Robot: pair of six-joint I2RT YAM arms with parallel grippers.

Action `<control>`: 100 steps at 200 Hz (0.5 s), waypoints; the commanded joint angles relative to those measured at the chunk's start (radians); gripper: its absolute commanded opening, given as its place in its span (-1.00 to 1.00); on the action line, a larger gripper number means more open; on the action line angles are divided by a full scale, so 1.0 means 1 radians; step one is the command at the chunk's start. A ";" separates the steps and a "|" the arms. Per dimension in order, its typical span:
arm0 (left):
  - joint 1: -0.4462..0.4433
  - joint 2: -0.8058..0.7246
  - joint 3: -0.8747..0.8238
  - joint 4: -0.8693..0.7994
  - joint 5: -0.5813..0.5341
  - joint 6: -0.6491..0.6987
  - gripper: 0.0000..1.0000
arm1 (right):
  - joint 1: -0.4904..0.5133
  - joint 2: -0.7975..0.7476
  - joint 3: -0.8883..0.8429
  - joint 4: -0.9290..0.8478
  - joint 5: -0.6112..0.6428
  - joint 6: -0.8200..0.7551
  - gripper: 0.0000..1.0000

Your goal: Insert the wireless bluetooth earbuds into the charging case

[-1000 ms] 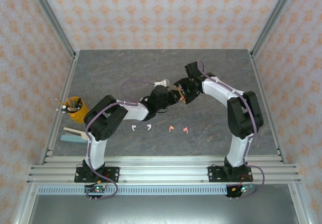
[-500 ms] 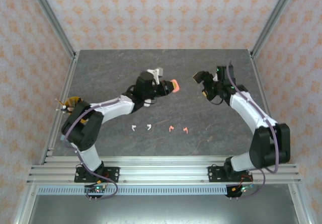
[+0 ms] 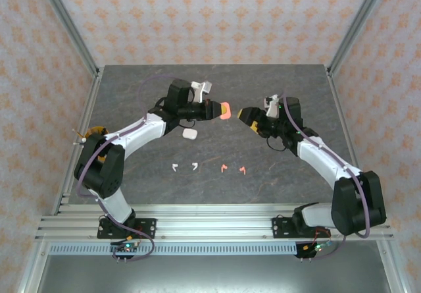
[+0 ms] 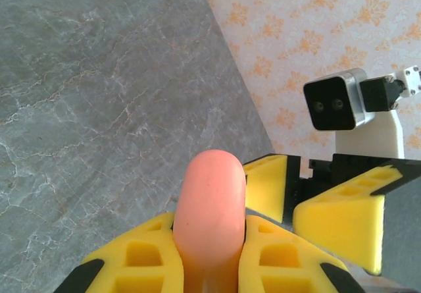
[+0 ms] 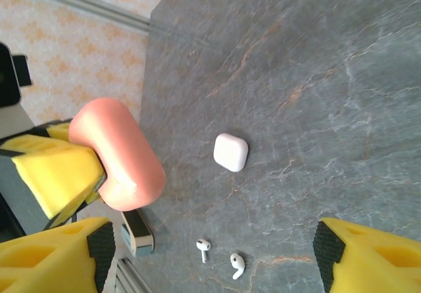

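Observation:
My left gripper is shut on a coral-pink charging case and holds it above the table. The case stands between its yellow fingers as a rounded capsule with no opening showing. My right gripper is open just to the right of the case, facing it and apart from it. In the right wrist view the case lies just beyond the left fingertip of that gripper. Two white earbuds and two coral-pink earbuds lie in a row on the table.
A white case lies shut on the table below the left gripper and appears again above the two white earbuds. A yellow cup stands at the left edge. A small block lies near the rail.
The two grippers, close together a second ago, drew apart. The left one carried the coral case up and left, uncovering the white case. The right one has come back toward the coral case.

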 commanded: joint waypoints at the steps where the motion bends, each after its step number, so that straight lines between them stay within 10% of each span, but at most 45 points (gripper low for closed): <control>1: -0.003 0.016 0.033 -0.009 0.046 0.007 -1.00 | 0.020 0.036 0.042 0.054 -0.014 -0.032 0.59; 100: -0.008 0.043 0.051 -0.007 0.050 0.000 -1.00 | 0.048 0.091 0.089 0.071 -0.001 -0.024 0.55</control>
